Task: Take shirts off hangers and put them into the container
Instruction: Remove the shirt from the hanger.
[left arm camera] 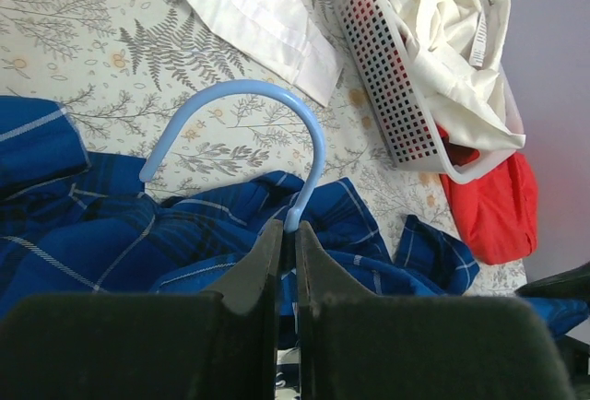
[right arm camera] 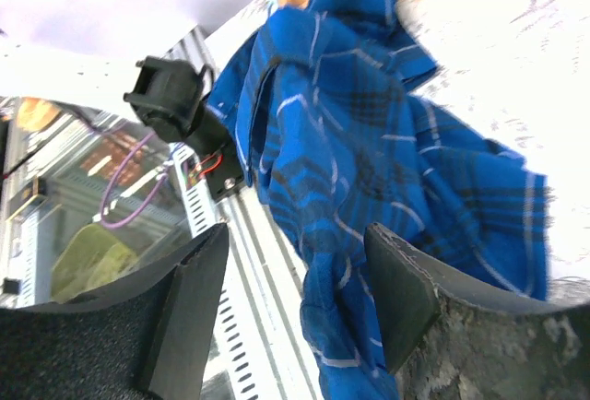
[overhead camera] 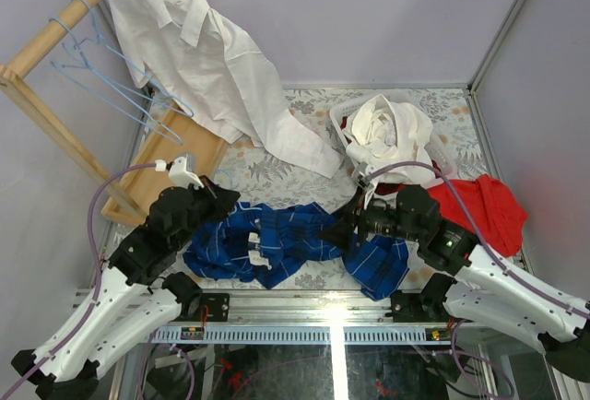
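Well above the table, left gripper (left arm camera: pixel 287 229) clamps the hanger (left arm camera: pixel 241 94) below its hook while right gripper (right arm camera: pixel 295 239) gapes over the blue shirt (right arm camera: pixel 369 142).

A dark blue checked shirt (overhead camera: pixel 277 248) sprawls along the near edge of the floral tabletop (overhead camera: pixel 267 177), and a light-blue hanger hook (left arm camera: pixel 240 88) arches up out of it. Beyond lies an open bare strip, bounded by the trailing sleeve of a white collared shirt (overhead camera: pixel 212 59). The white perforated plastic basket (overhead camera: pixel 343 131) is heaped with white cloth (overhead camera: pixel 392 128), with a bright red cloth (overhead camera: pixel 484 206) crowding its right. A wooden rack (overhead camera: pixel 55 45) with light-blue wire hangers (overhead camera: pixel 101 77) blocks the far left.
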